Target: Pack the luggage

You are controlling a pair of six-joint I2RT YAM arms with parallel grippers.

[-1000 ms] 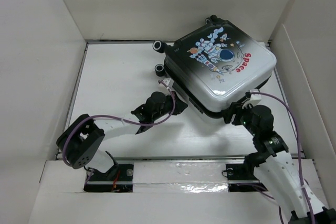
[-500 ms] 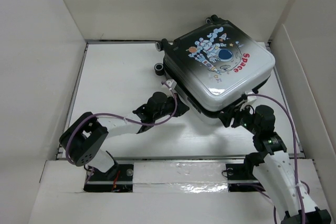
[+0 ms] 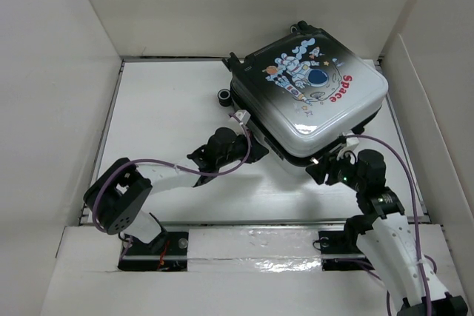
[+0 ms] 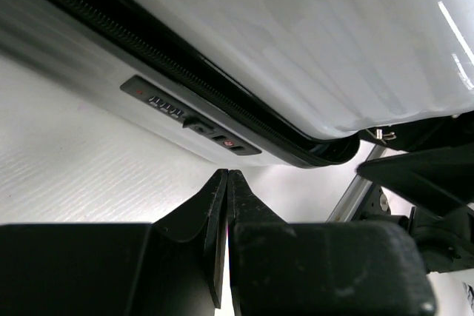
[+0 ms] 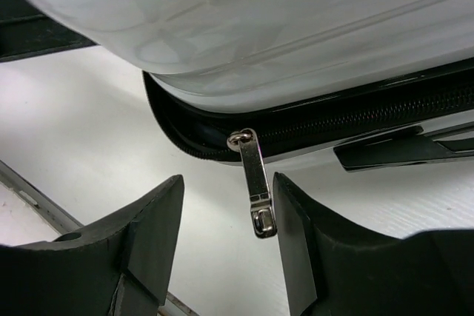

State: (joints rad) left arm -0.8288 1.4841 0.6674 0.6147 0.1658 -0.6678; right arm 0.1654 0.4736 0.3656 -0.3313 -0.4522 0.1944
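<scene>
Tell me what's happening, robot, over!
Left tool shut, near luggage. Right tool open around zipper pull, not gripping. Lid down. Nothing blocking.

luggage [image 3: 311, 101]: glossy hard shell | zipper pull [image 5: 257, 190]: shiny metal | table [image 3: 170, 101]: matt, finely textured

Item: glossy black-to-white hard-shell suitcase [image 3: 311, 98], astronaut print + red "Space", lying flat, print up, on white tabletop [image 3: 163, 123], far-right. Black wheel [image 3: 224, 96] at its left side. L gripper [image 3: 255, 150] at near-left edge; R gripper [image 3: 320, 171] at near corner.
</scene>
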